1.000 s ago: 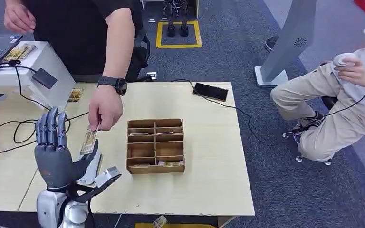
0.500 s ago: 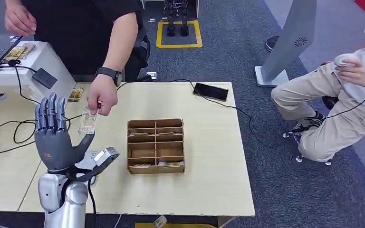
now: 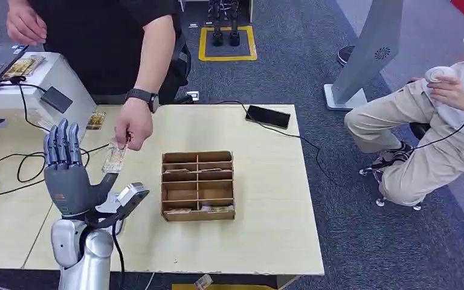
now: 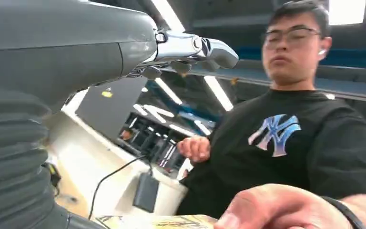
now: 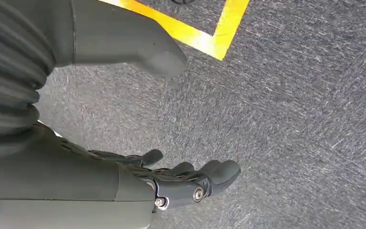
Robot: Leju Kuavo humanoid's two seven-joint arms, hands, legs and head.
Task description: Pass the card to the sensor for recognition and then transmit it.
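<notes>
- Fingers (image 3: 60, 144) of the left hand (image 3: 67, 178) stood straight up and side by side above the wooden table (image 3: 266, 181), thumb out to the side, holding nothing.
- Just beside that thumb hung the card (image 3: 113, 158), pinched at its top edge by a person's hand (image 3: 132, 125) reaching down across the table; the card was near the robot's thumb, but whether they touched could not be told.
- From the left wrist view, the same fingers (image 4: 190, 47) stretched out flat, with the card's edge (image 4: 162, 222) low in the picture next to the person's blurred hand (image 4: 276, 207).
- Over grey carpet (image 5: 290, 119) beside a yellow floor marking (image 5: 205, 36), the right hand (image 5: 124, 181) hung with its fingers (image 5: 205, 176) loosely curved and apart from the thumb, nothing in them.
- On the table to the right of the card sat a wooden compartment box (image 3: 197, 184) with some cards lying in its cells.
- A dark phone (image 3: 267, 116) lay near the table's far edge with a cable running past it.
- At the left, on a raised white stand (image 3: 48, 78), was a small dark sensor block (image 3: 56, 99) with a black cable.
- A second person (image 3: 435, 133) sat well off to the right.
</notes>
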